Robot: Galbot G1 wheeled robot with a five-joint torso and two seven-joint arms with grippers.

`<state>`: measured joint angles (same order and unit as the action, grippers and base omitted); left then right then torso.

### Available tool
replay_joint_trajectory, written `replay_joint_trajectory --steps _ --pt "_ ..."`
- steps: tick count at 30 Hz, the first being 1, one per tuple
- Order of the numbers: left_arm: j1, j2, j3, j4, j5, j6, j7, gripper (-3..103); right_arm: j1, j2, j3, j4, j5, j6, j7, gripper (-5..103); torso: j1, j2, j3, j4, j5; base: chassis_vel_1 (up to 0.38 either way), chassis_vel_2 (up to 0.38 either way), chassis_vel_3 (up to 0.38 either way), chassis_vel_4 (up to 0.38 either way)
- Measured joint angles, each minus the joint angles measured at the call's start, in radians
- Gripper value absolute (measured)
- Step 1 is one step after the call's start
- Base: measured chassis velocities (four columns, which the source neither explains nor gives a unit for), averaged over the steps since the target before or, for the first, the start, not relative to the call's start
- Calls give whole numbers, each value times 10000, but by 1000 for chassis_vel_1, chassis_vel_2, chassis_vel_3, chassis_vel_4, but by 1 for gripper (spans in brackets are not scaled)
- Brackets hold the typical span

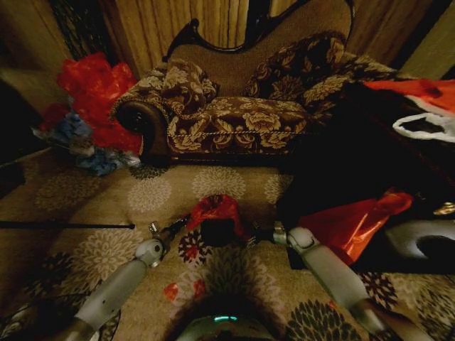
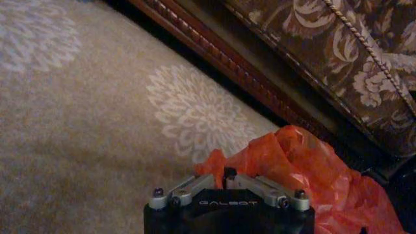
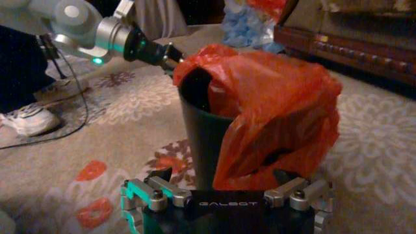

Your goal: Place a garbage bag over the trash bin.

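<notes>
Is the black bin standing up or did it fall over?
Standing up. The trash bin rises straight from the carpet, with the garbage bag draped over its rim.

Seen from the head, high and angled down across patterned carpet (image 1: 234,273) toward a floral sofa (image 1: 242,99). From each wrist, low and close, apparently facing inward. Shared by all three: red garbage bag (image 3: 273,107).

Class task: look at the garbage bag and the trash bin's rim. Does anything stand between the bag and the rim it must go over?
Nothing visible does. The garbage bag already drapes over part of the trash bin. The left gripper is at the bag's edge and the right gripper at the bin; part of the rim remains bare.
</notes>
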<state>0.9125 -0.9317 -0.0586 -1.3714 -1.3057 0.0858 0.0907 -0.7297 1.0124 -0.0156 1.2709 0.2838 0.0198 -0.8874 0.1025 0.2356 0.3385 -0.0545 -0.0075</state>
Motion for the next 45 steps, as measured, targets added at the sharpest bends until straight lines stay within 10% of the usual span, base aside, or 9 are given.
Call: replay_joint_trajectory --steps 16,45 --pt "-27 -30 0 42 -7 2 -22 0 -570 245 -480 667 829 -393 701 100 0 0 1 2 2 0 0 0 0" --pt "27 -30 2 62 13 -8 -16 0 -35 496 -908 -106 463 -36 -804 100 1 0 1 2 2 0 0 0 0"
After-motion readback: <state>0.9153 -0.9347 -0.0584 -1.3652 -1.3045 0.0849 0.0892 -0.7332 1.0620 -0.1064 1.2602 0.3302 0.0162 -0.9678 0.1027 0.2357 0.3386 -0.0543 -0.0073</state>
